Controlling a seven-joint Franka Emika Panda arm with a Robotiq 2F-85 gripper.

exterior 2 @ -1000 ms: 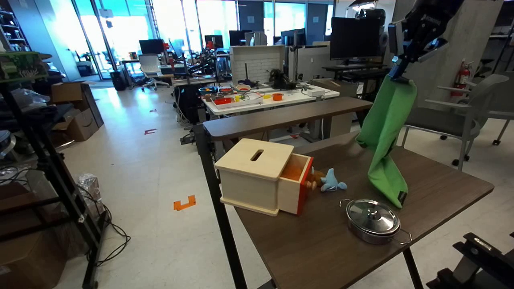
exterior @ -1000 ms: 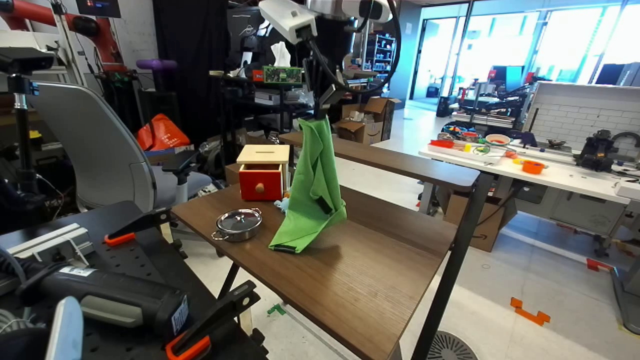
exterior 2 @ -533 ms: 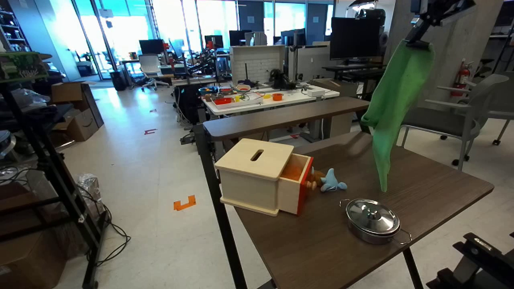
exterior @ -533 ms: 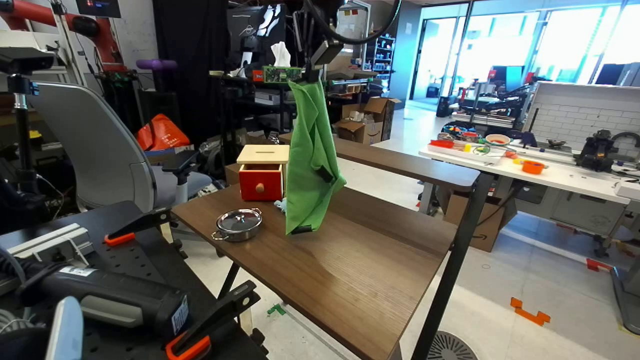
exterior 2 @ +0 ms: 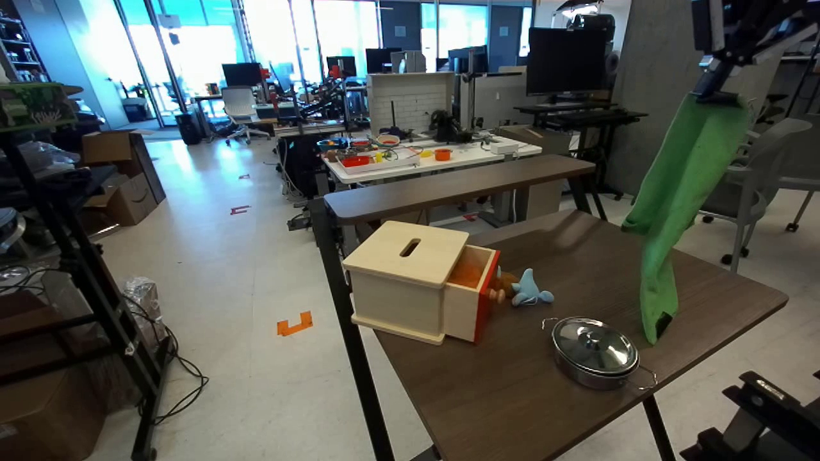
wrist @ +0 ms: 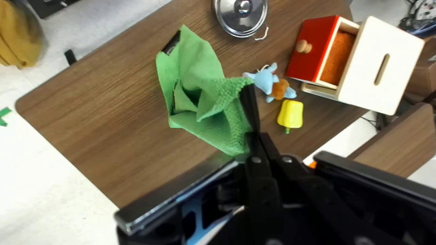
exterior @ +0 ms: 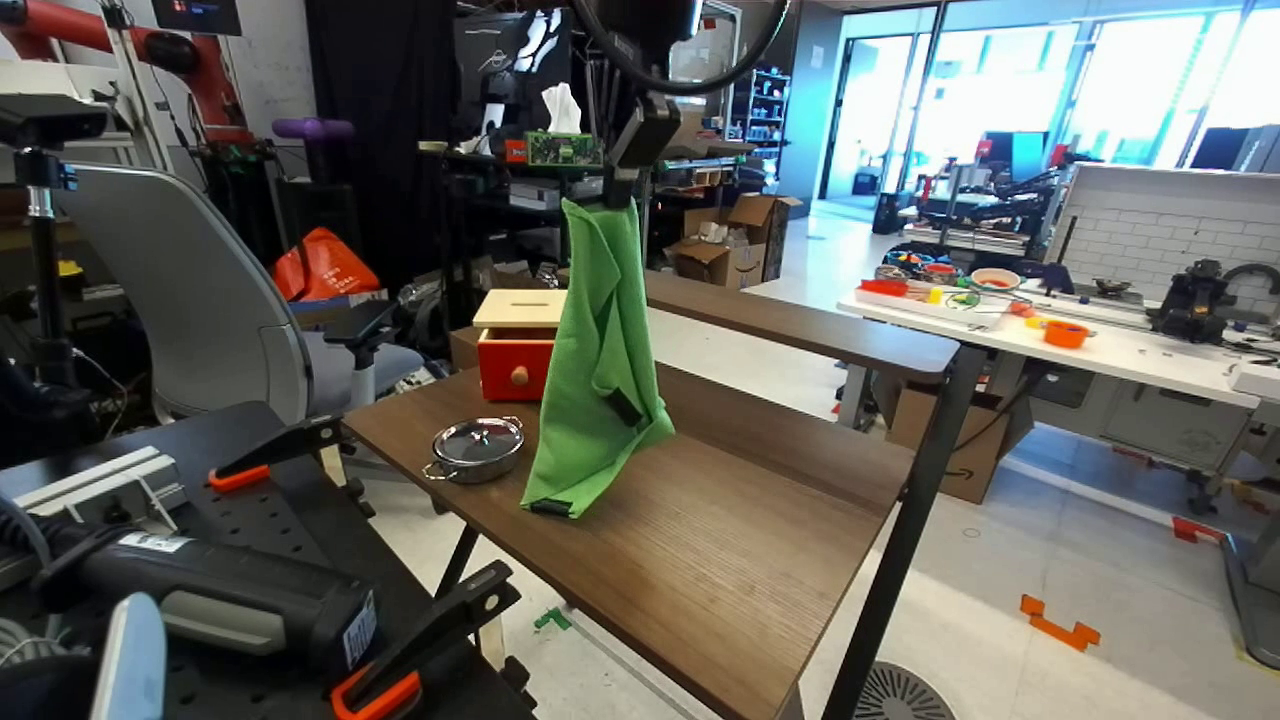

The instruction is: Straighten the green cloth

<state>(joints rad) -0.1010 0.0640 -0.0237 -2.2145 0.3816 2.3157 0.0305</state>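
The green cloth hangs in folds over the wooden table (exterior: 720,520), in both exterior views (exterior: 600,380) (exterior 2: 672,186). My gripper (exterior: 618,190) is shut on its top edge; it also shows at the upper right in an exterior view (exterior 2: 716,93). In the wrist view the cloth (wrist: 201,75) hangs from the shut fingers (wrist: 260,134), with a fold gathered in its middle. A dark patch marks its lower corner, low over the table between the pot and the table edge. I cannot tell whether that corner touches the table.
A lidded steel pot (exterior: 478,450) (exterior 2: 596,352) stands near the table edge beside the cloth. A wooden box (exterior 2: 403,282) has its red drawer (wrist: 311,51) pulled out. A blue toy (exterior 2: 528,289) and a yellow pepper (wrist: 290,115) lie near it. A raised shelf (exterior: 780,310) runs behind.
My gripper lifted the cloth, then lowered it again, and carried it away from the wooden box. The cloth's lower end swung up and came back down towards the table. The other objects stayed put.
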